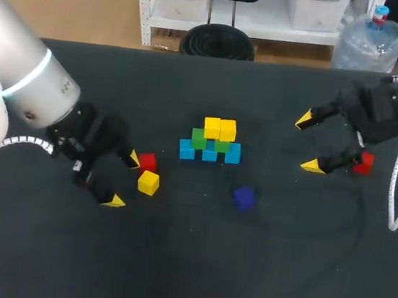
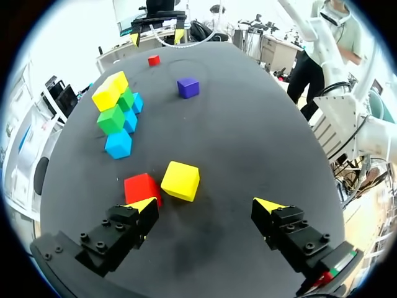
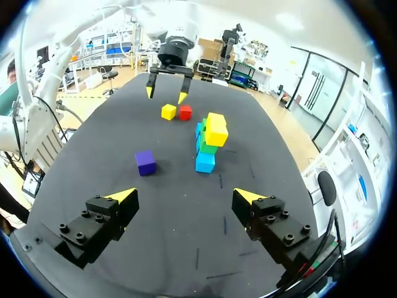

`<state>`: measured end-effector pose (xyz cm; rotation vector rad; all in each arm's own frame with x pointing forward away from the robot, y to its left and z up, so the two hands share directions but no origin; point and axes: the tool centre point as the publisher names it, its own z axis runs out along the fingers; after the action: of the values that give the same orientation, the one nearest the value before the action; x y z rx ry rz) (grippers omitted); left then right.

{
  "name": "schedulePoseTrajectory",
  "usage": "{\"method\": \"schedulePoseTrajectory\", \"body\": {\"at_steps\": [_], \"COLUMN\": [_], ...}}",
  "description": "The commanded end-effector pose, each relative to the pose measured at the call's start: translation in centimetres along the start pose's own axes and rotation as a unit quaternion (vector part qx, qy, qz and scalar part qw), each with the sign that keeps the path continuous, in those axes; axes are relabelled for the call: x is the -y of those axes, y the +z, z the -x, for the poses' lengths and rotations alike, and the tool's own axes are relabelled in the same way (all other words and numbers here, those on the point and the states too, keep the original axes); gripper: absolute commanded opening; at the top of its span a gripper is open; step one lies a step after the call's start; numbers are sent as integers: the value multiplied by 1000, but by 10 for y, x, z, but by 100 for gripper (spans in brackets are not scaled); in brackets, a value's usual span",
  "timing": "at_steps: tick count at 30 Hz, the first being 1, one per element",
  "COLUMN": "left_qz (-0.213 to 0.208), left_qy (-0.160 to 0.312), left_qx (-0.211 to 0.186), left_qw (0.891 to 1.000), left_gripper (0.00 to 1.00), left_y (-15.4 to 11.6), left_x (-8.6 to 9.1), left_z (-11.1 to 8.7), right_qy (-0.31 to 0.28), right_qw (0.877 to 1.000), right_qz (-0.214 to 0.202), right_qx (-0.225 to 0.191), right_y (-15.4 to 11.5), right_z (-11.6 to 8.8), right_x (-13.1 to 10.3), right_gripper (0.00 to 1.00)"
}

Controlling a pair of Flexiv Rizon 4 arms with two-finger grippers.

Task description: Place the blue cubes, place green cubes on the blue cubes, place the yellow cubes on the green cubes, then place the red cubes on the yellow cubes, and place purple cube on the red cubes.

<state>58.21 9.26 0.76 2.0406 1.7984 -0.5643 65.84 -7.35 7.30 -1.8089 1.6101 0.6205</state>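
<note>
Stack (image 1: 221, 146) mid-table, long axis L–R: blue row (image 1: 209, 154), greens (image 1: 199, 139), yellows (image 1: 219, 129) atop. L gripper (image 1: 123, 179) spread, empty, pointing at loose yellow cube (image 1: 148, 183); R gripper (image 1: 309, 142) spread, empty, red cube (image 1: 363, 163) beside it.

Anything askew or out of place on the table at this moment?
Only slightly: the two yellow cubes atop the stack seem a little twisted against the green cubes below. Nothing lies toppled; the left pincer and right pincer are open and empty.
</note>
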Motion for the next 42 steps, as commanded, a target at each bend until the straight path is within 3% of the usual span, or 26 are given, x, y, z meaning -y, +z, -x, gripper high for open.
{"method": "schedulePoseTrajectory", "body": {"at_steps": [1,25,42], "left_qz": [-7,-5,-13], "left_qy": [2,1,42], "left_qx": [2,33,29], "left_qw": [1000,999,999], "left_gripper": [100,100,98], "left_y": [5,14,20], "left_x": [-7,-19,-20], "left_z": [1,16,26], "right_qy": [0,0,0], "right_qw": [1000,1000,1000], "right_qz": [0,0,0], "right_qx": [1,1,1], "right_y": [1,1,1], "right_z": [-1,-1,-1], "right_x": [1,1,1], "right_gripper": [100,100,100]}}
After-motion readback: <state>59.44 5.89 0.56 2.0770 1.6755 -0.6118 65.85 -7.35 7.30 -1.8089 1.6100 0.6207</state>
